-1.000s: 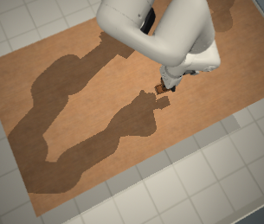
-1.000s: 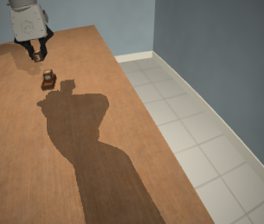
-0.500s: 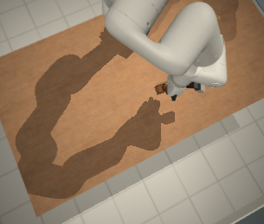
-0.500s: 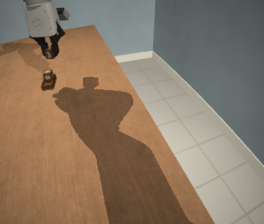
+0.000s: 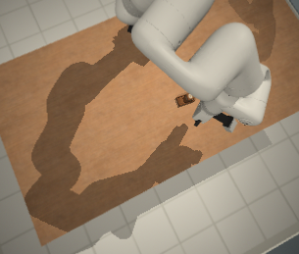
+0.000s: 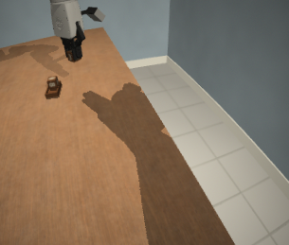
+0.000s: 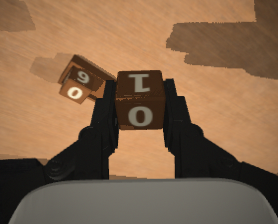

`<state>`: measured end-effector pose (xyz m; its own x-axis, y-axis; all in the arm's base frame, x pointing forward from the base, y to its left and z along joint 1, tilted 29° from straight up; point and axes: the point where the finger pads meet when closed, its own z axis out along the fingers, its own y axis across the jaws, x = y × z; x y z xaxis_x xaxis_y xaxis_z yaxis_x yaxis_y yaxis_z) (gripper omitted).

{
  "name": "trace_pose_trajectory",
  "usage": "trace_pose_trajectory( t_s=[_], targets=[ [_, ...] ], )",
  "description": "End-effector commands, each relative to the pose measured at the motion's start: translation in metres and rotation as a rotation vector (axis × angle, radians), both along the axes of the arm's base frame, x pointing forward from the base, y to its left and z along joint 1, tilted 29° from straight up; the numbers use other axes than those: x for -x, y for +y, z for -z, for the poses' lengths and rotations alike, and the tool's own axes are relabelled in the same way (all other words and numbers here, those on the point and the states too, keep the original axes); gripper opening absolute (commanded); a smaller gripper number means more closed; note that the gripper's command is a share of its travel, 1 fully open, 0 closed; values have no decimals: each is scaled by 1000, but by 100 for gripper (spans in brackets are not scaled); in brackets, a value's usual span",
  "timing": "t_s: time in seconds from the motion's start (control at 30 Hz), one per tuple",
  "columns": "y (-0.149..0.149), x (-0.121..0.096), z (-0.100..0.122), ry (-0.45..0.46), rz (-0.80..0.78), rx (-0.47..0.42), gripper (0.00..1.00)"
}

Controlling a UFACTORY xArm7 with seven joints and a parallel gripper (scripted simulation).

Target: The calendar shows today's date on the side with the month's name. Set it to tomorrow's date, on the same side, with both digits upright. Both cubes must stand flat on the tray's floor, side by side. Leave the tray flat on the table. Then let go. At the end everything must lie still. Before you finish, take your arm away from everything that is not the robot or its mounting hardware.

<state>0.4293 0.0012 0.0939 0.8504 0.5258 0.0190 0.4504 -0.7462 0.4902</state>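
Okay, I've got the gripper [image 5: 198, 121] [image 6: 75, 58] [image 7: 140, 94] closed snugly on the loose cube [image 7: 140, 102], a pad on each side, its 1 and 0 faces showing between the fingers. Off to the upper left of the fingertips in the wrist view sits the tray [image 5: 179, 101] [image 6: 48, 96] [image 7: 98, 67], with the other cube [image 5: 190, 97] [image 6: 52, 82] [image 7: 79, 86] at one end and the bay beside it unfilled. That 1 looks upside down in the wrist view, so I'd settle which face belongs on the month side before going in. As I judge it, the job now is turning this cube for a clean seat: keep the squeeze, do any rolling up here away from the walls, square it to the tray, then descend straight. A skewed entry could catch the rim or nudge the neighbour, so I'd release only once it's flat.
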Motion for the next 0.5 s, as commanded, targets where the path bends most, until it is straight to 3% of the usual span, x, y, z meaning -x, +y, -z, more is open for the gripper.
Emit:
trace_pose_trajectory(
  t_s=[0.0, 0.47],
  targets=[
    [0, -22, -6, -62, 156, -46, 29],
    [-6, -73, -21, -239, 509, -173, 29]
  ],
)
